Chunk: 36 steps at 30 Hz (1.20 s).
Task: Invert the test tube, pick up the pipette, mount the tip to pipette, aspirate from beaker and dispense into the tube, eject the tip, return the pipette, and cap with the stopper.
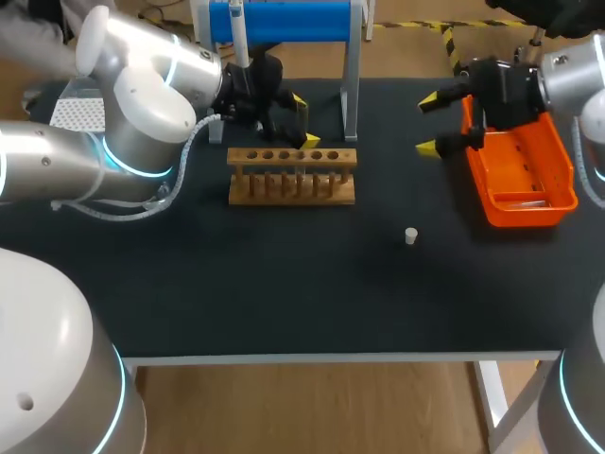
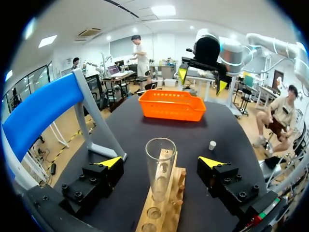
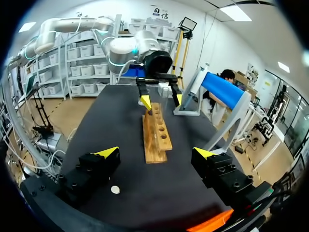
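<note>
Left gripper [image 2: 159,163]: fingers spread wide, one yellow tip on each side of the test tube, a clear gap on both sides, so I am pinching nothing.
Test tube [image 2: 161,169]: clear glass, upright, mouth up, seated in one hole of the wooden rack, directly between my left fingers.
Wooden rack [image 1: 293,175]: stands on the black table [image 1: 284,293] just in front of the blue stand, its row of holes running side to side in the head view; my left arm comes over it from the left.
Right gripper [image 1: 427,123]: fingers spread apart with nothing between them, held above the table just beside the orange basket, on the side facing the rack.
Orange basket [image 1: 529,180]: at the right side of the table, well apart from the rack.
Stopper [image 1: 411,235]: small and white, alone on the table, nearer the front edge than the rack and basket, between the two.
Blue stand [image 1: 284,21]: at the back edge, behind my left gripper; what hangs on it I cannot make out.
</note>
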### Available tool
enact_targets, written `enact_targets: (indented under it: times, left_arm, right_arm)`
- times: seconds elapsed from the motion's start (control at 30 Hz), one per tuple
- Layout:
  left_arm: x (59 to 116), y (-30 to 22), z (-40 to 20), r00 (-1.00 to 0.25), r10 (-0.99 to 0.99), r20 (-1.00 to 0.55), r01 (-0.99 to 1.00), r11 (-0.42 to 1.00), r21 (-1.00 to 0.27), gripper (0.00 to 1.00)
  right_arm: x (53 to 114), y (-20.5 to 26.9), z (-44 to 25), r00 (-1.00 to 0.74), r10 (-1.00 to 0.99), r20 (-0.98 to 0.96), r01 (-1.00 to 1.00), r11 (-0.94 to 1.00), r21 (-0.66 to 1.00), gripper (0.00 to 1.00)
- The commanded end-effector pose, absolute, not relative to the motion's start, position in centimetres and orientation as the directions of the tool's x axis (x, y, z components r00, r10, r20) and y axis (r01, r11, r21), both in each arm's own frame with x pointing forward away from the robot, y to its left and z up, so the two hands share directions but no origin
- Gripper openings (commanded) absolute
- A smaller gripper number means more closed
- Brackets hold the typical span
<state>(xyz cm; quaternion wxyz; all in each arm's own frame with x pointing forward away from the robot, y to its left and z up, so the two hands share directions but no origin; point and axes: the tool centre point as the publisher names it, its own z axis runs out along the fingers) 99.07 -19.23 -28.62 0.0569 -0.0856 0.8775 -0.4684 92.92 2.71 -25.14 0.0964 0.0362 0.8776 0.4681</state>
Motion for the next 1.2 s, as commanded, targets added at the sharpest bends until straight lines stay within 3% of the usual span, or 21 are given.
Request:
enact_targets:
  times: [0.03, 0.67, 1.2]
  left_arm:
    - [99.2, -19.3, -28.6, -0.979, -0.202, -0.017, -0.099, 0.549, -0.83, 1.0]
    - [99.2, -19.3, -28.6, -0.979, -0.202, -0.017, -0.099, 0.549, -0.83, 1.0]
    - [99.2, -19.3, -28.6, -0.979, -0.202, -0.017, -0.099, 0.549, -0.83, 1.0]
  right_arm:
    - [92.5, 2.5, -24.9, -0.978, 0.156, -0.136, -0.026, 0.562, 0.827, 1.0]
    - [90.7, 1.9, -27.2, -0.98, 0.174, -0.097, 0.025, 0.588, 0.808, 1.0]
    - [86.6, 0.5, -31.8, -0.922, 0.387, 0.011, 0.239, 0.547, 0.802, 1.0]
